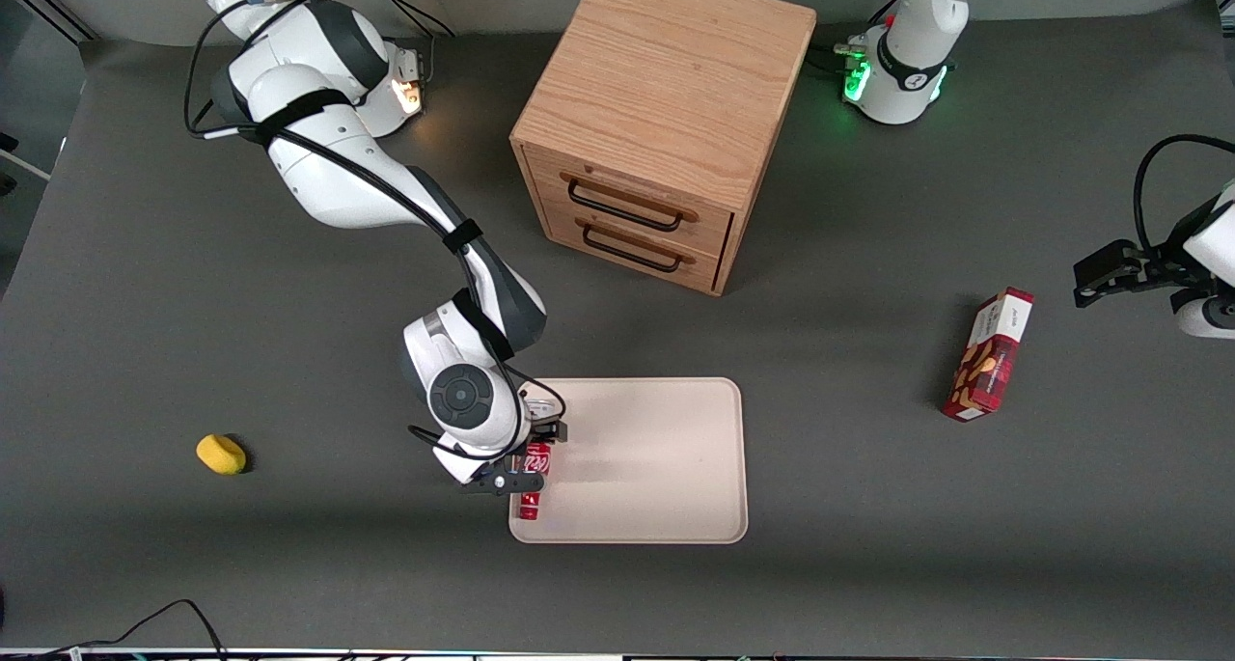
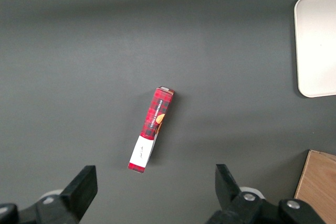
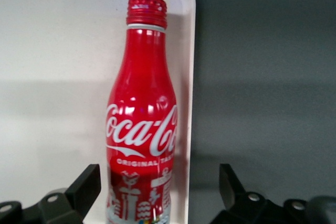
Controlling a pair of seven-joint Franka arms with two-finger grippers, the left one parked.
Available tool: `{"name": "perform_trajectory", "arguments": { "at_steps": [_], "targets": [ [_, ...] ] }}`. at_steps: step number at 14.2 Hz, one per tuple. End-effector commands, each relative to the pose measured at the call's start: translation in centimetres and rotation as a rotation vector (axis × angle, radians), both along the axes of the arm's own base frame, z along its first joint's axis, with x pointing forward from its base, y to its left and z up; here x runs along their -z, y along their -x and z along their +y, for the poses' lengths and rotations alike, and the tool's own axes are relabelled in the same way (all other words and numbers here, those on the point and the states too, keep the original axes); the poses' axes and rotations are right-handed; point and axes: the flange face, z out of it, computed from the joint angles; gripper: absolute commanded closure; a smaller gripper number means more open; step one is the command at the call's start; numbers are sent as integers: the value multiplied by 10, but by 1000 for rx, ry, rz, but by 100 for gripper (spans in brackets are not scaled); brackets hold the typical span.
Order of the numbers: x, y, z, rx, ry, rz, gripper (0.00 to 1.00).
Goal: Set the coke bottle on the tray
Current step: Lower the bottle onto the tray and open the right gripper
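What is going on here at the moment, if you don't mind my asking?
The right arm is putting the coke bottle on the tray. The bottle lies on its side just inside the tray's edge toward the working arm's end. The gripper is over the bottle with its fingers spread wide, not clamping it. A snack box lies toward the parked arm's end.

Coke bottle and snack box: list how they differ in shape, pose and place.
The coke bottle is round with a narrow capped neck; the snack box is flat-sided and rectangular. The bottle lies on the tray along its rim; the box sits on the bare table toward the parked arm's end. The open gripper straddles the bottle; nothing is near the box. Both are red with white markings.
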Motion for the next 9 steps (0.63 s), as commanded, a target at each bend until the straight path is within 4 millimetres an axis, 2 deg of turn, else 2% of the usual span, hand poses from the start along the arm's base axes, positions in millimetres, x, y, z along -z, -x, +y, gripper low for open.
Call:
{"name": "perform_trajectory", "arguments": {
  "at_steps": [1,9],
  "targets": [
    [-3,-4,0,-18,4,-19,0],
    [-9,-5,0,-10,4,-23,0]
  ]
}}
